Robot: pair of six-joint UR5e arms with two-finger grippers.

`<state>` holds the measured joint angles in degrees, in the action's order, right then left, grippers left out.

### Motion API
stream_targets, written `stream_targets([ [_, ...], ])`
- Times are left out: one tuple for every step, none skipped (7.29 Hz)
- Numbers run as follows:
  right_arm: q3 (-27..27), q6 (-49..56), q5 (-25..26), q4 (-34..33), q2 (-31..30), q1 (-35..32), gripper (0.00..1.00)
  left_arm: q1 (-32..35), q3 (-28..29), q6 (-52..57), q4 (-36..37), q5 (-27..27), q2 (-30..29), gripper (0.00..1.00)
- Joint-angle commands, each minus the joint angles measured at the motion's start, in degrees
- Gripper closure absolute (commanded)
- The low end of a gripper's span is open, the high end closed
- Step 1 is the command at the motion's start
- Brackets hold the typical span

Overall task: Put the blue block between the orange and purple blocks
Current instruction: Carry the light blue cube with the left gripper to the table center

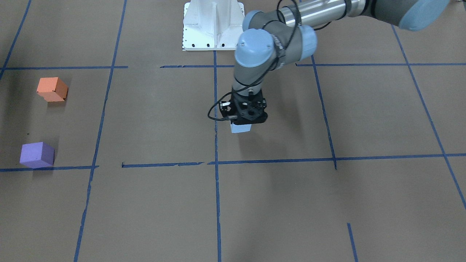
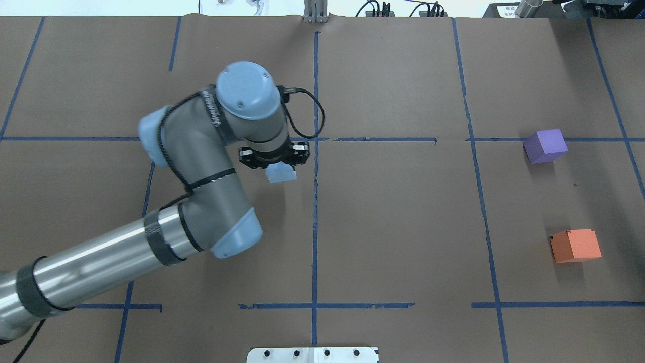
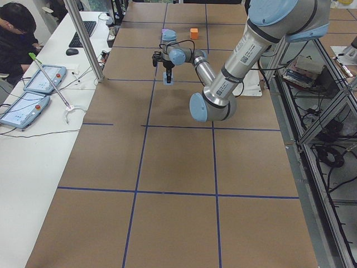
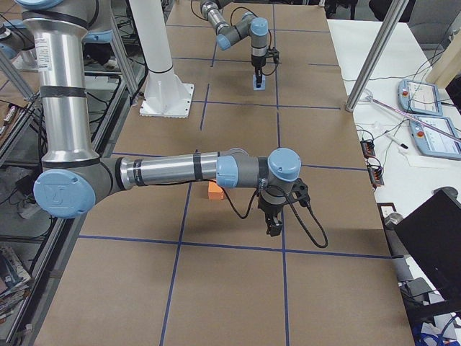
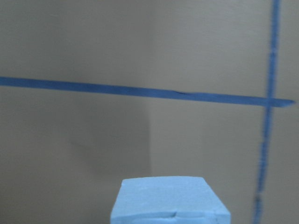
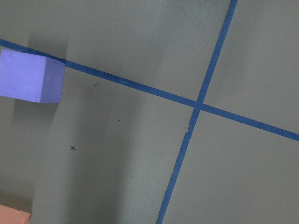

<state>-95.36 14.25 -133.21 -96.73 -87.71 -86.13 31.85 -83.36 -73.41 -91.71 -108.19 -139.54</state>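
My left gripper (image 1: 241, 123) is shut on the light blue block (image 1: 240, 128) and holds it a little above the table near the middle tape line. The block also shows in the overhead view (image 2: 281, 174) and at the bottom of the left wrist view (image 5: 170, 200). The orange block (image 2: 575, 245) and the purple block (image 2: 545, 145) sit far off on the right side of the overhead view, with a gap between them. My right gripper (image 4: 276, 225) hangs above the table near the orange block (image 4: 215, 189); I cannot tell whether it is open or shut.
Blue tape lines divide the brown table into squares. The white robot base (image 1: 213, 25) stands at the table's edge. A side table with tablets (image 3: 33, 89) and a seated person (image 3: 17, 33) are beyond the table's far side.
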Motion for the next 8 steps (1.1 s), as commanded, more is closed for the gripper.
stream_targets([
  [0.0, 0.0, 0.0, 0.0, 0.0, 0.0, 0.00, -4.8, 5.1, -1.8, -0.2, 2.4, -4.0, 0.38],
  [0.0, 0.0, 0.0, 0.0, 0.0, 0.1, 0.00, -5.1, 5.2, -1.7, -0.1, 2.5, -3.7, 0.12],
  [0.0, 0.0, 0.0, 0.0, 0.0, 0.1, 0.00, -5.1, 5.0, -1.9, -0.1, 2.5, -3.5, 0.00],
  [0.0, 0.0, 0.0, 0.0, 0.0, 0.1, 0.00, -5.0, 4.9, -1.9, 0.1, 2.6, -3.5, 0.00],
  [0.0, -0.1, 0.0, 0.0, 0.0, 0.0, 0.00, -3.0, 3.1, -1.4, 0.8, 2.4, -3.4, 0.00],
  [-0.1, 0.0, 0.0, 0.0, 0.1, 0.1, 0.00, 0.4, -2.3, -0.4, 2.1, 1.0, -0.6, 0.00],
  [-0.2, -0.1, -0.2, 0.0, 0.3, 0.1, 0.00, 4.8, -8.9, 5.8, 6.9, -3.7, 3.1, 0.00],
  [-0.6, -1.7, -4.2, 0.1, 0.5, 0.2, 0.00, 9.8, -15.9, 14.3, 12.8, -7.3, 7.8, 0.00],
])
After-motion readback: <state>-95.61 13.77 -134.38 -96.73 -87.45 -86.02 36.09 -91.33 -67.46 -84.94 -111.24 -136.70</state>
